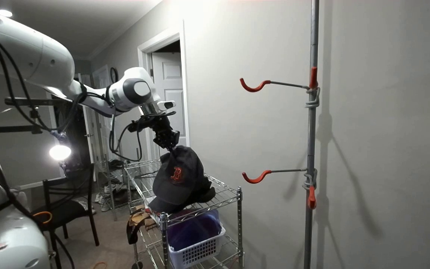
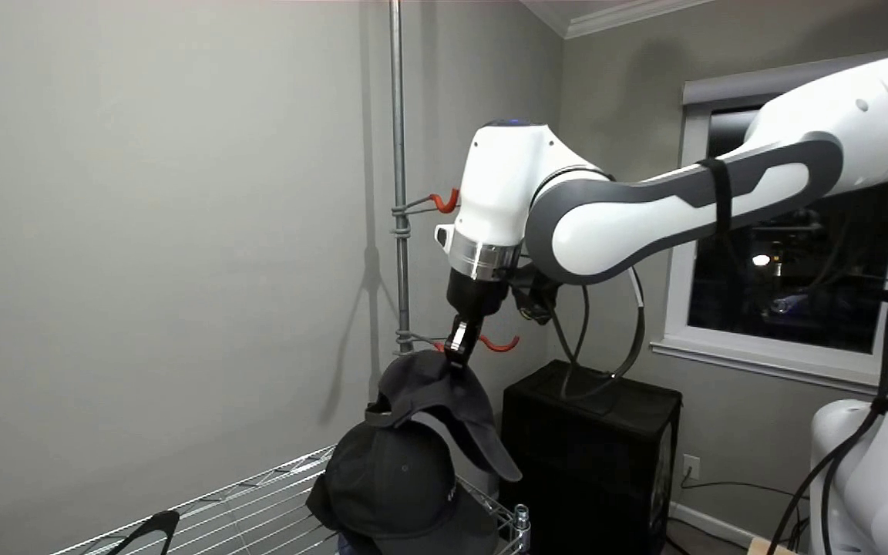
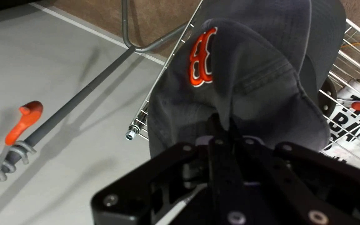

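Observation:
A dark baseball cap [image 1: 190, 164] with a red B logo hangs crown up from my gripper [image 1: 171, 148], its brim pointing down. In the wrist view, the cloth of the cap [image 3: 261, 72] is pinched into a fold between the fingertips at my gripper [image 3: 224, 126]. An exterior view shows the cap's back strap and opening, with my gripper [image 2: 455, 362] at its top. Right beneath it, another dark cap [image 2: 390, 478] rests on the wire shelf; the two overlap in view, and I cannot tell whether they touch.
The wire shelf's post [image 1: 240, 224] stands near the wall, with a white basket [image 1: 174, 257] on a lower level. A grey pole [image 1: 312, 130] carries an upper red-tipped hook [image 1: 254, 89] and a lower red-tipped hook [image 1: 256, 181]. A black box [image 2: 583, 455] stands in the corner.

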